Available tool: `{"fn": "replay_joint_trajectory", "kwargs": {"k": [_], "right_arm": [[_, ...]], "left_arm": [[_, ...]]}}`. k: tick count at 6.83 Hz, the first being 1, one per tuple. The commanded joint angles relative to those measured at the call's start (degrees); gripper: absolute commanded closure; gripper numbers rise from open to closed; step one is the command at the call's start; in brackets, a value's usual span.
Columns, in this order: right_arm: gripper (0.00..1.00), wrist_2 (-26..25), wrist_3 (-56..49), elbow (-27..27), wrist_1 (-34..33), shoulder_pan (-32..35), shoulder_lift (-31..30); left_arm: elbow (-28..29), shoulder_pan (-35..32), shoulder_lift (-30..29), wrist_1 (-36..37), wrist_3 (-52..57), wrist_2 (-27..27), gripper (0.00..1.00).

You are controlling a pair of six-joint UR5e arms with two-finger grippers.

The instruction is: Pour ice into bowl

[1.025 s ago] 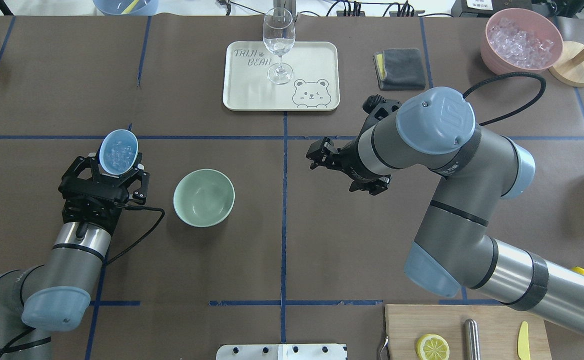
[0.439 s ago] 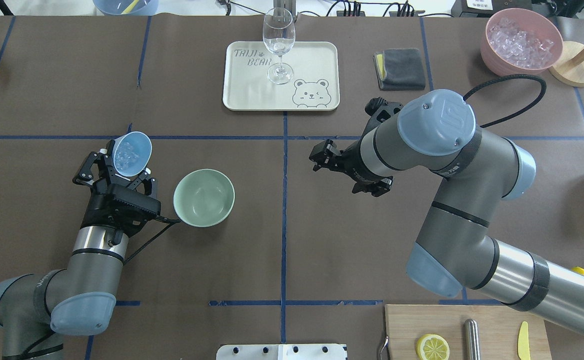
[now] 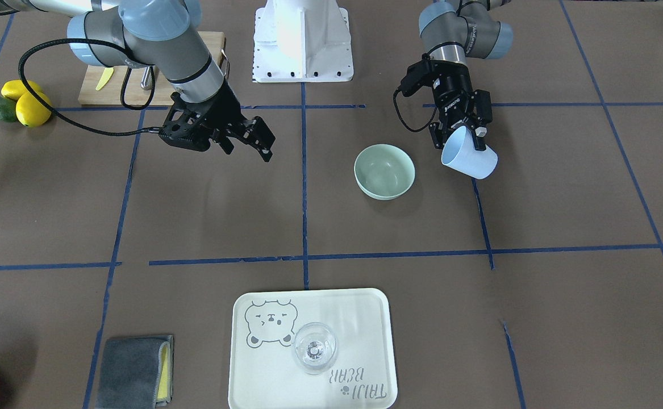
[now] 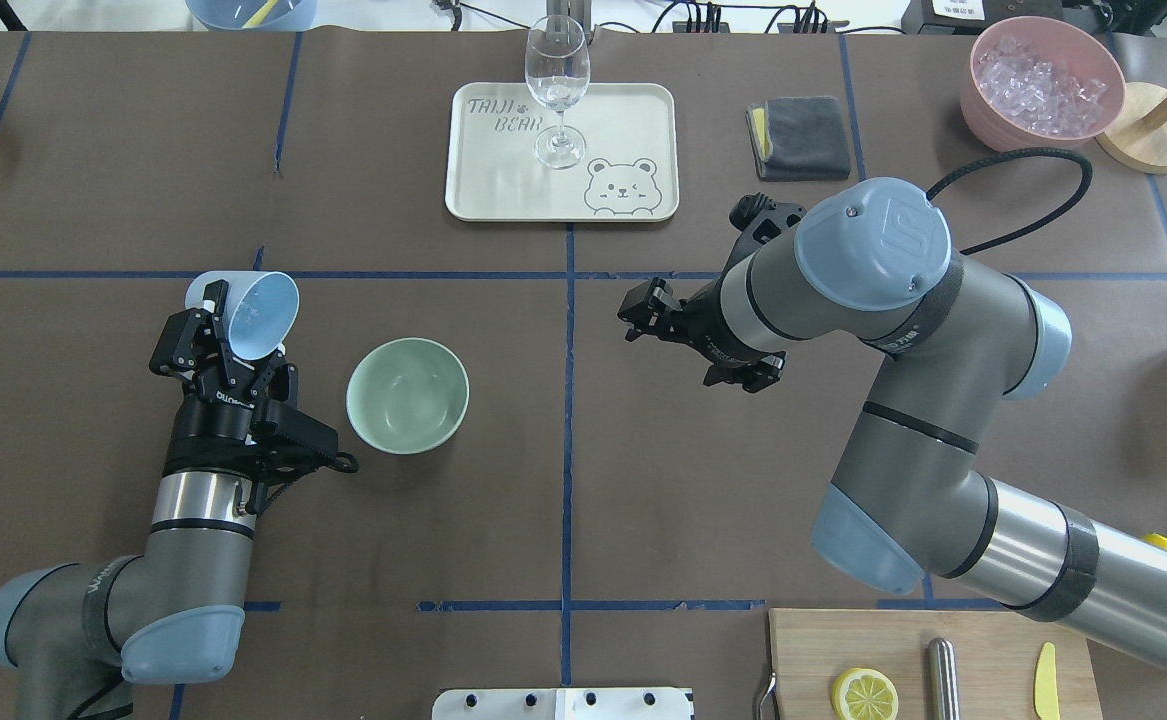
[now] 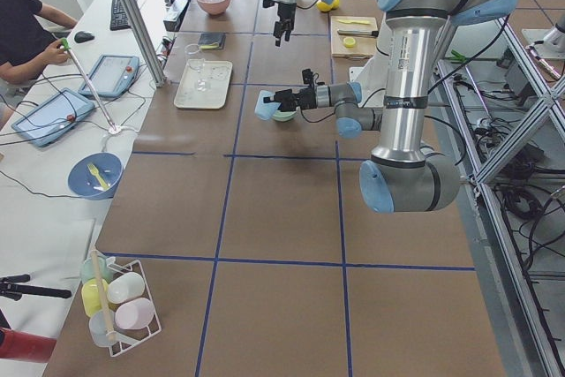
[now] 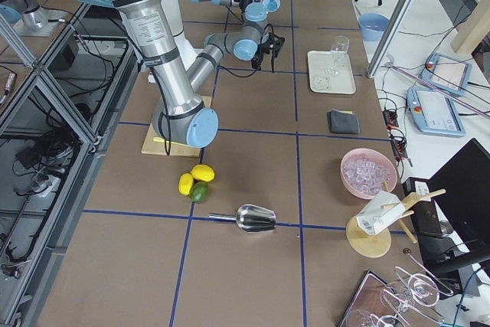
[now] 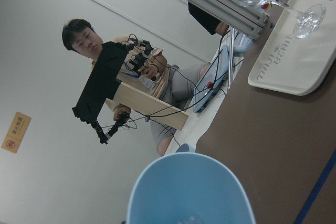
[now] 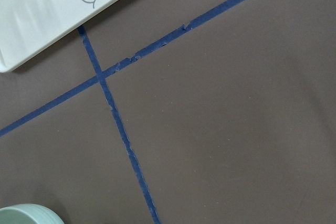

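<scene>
The pale mint-green bowl [image 4: 407, 395] stands on the brown table, and nothing shows inside it; it also shows in the front view [image 3: 384, 171]. My left gripper [image 4: 233, 325] is shut on a light blue cup [image 4: 255, 303], held above the table just left of the bowl and tipped with its mouth toward the bowl. A little ice [image 4: 251, 312] shows faintly inside the cup. In the front view mostly the cup's outside [image 3: 470, 159] shows. My right gripper [image 4: 633, 315] is open and empty, in the air to the right of the bowl.
A cream tray [image 4: 623, 120] with a wine glass [image 4: 556, 90] lies at the far middle. A grey cloth [image 4: 798, 137], a pink container of ice [image 4: 1041, 80] and a wooden stand [image 4: 1148, 125] are far right. A cutting board [image 4: 983, 660] with a lemon slice sits near right.
My left wrist has turned, so the cup now tips toward the bowl. The right arm has hardly moved.
</scene>
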Motion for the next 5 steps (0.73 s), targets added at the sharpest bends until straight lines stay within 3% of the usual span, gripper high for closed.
{"fn": "replay_joint_trajectory", "kwargs": {"k": [1,5], "right_arm": [[0.00,0.01,0.00,0.18,0.01,0.07,0.09],[0.00,0.01,0.00,0.27,0.10,0.24,0.09]], "left_arm": [[2.58,1.68,-2.99,0.05,6.03,1.70,1.00],[4.09,2.04,-4.34,-0.04,22.82,4.34,1.00]]}}
